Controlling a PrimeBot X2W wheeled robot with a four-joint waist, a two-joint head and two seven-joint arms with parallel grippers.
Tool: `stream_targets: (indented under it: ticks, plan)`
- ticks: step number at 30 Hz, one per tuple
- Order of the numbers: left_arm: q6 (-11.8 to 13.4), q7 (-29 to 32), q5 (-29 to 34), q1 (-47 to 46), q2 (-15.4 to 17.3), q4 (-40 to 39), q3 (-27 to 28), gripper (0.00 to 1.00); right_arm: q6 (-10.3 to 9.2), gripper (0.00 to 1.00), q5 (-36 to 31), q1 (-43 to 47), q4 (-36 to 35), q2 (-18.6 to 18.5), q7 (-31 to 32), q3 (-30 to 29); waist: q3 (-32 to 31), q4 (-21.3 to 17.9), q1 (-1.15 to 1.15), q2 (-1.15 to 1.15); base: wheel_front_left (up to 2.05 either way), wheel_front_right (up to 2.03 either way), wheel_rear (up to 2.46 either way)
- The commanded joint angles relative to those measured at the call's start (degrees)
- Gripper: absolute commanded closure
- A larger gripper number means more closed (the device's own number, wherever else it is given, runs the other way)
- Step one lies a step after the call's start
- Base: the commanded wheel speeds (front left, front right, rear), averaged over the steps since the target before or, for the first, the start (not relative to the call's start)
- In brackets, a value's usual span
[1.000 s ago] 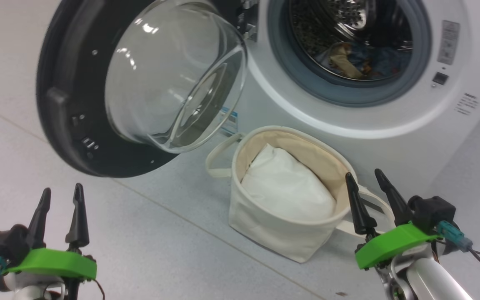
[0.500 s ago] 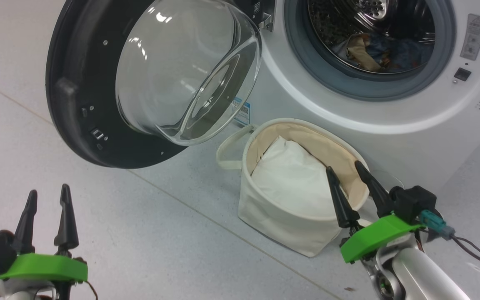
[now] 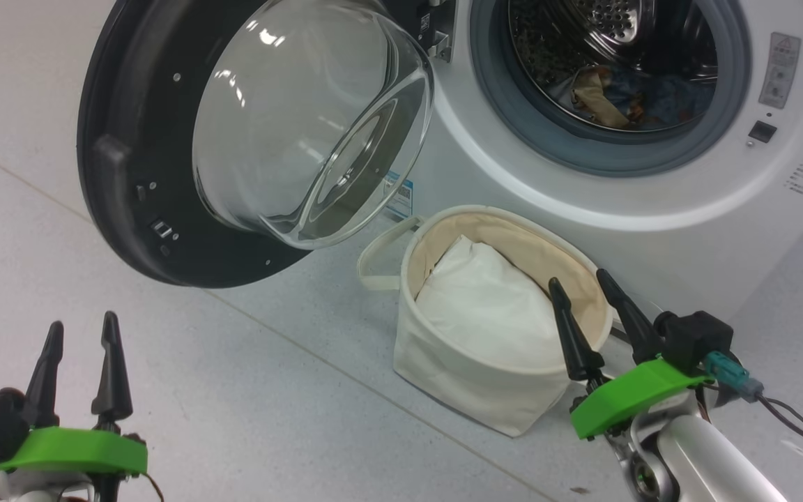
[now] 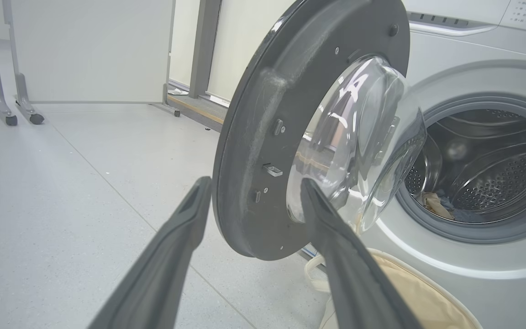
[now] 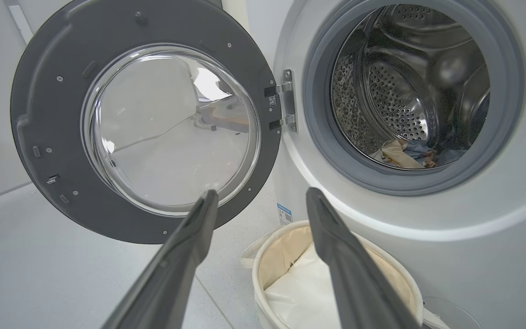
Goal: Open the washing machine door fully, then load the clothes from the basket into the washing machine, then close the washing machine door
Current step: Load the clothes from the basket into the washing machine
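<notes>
We see the washing machine door (image 3: pixel 304 125) swung wide, left of the washing machine (image 3: pixel 652 230), its black rim ringing bulging glass. The clothes (image 3: pixel 617 97) lie low in the drum, seemingly blue and cream in the dimness. The basket (image 3: pixel 471 376) stands below the mouth holding a white bundle (image 3: pixel 492 314); our right jaws hang parted and empty by its rim, our left jaws parted over the floor (image 3: pixel 269 418).

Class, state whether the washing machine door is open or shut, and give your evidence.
Open. The washing machine door stands swung aside on its hinge, and the drum mouth is uncovered, clothes visible inside.
</notes>
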Motion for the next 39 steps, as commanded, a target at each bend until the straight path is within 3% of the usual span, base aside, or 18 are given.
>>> stream_targets:
  ticks: [1,18,19,20,25,31,35,39]
  plan:
    - [0.0,-0.3,0.6,-1.4,1.2,-1.8,1.6,0.00,0.03,0.00,-0.2,-0.9,-2.0,0.1,-0.7,0.2,-0.1,0.0,0.00,0.00,0.00,0.00,0.00]
    - [0.0,-0.3,0.5,-1.6,1.8,-1.0,0.5,0.03,0.03,0.00,-0.9,0.6,-2.7,0.2,-0.7,-1.1,-1.0,-0.4,0.00,0.00,0.00,0.00,0.00]
    - [0.0,-0.3,0.4,-1.6,1.9,-1.1,0.3,0.90,0.03,0.00,-0.9,0.7,-2.7,0.2,-0.7,-1.1,-1.1,-0.4,0.00,0.00,0.00,0.00,0.00]
    - [0.0,-0.3,0.2,-1.5,2.0,-1.1,0.1,1.00,0.03,0.00,-0.9,0.8,-2.7,0.3,-0.7,-1.2,-1.2,-0.5,0.00,0.00,0.00,0.00,0.00]
    - [0.0,-0.3,-2.2,-2.3,2.8,-3.1,0.0,1.00,0.03,0.00,-0.7,1.4,-2.8,0.3,-0.7,-1.2,-1.5,-0.6,0.00,0.00,0.00,0.00,0.00]
    - [0.0,0.6,-10.7,-6.9,4.9,-4.0,0.8,1.00,0.03,0.00,-0.5,2.1,-2.7,0.2,-0.7,-1.2,-2.2,-1.0,0.00,0.00,0.00,0.00,0.00]
    - [0.0,4.9,-19.2,-12.8,8.1,-2.4,3.4,1.00,0.03,0.00,-0.5,3.4,-2.8,0.1,-0.7,-1.8,-3.2,-1.9,0.00,0.00,0.00,0.00,0.00]
    - [0.6,9.9,-26.3,-19.2,10.9,4.0,7.8,1.00,0.03,0.00,-0.9,4.5,-3.2,-0.2,-0.7,-2.1,-3.4,-4.0,0.00,0.00,0.00,0.00,0.00]
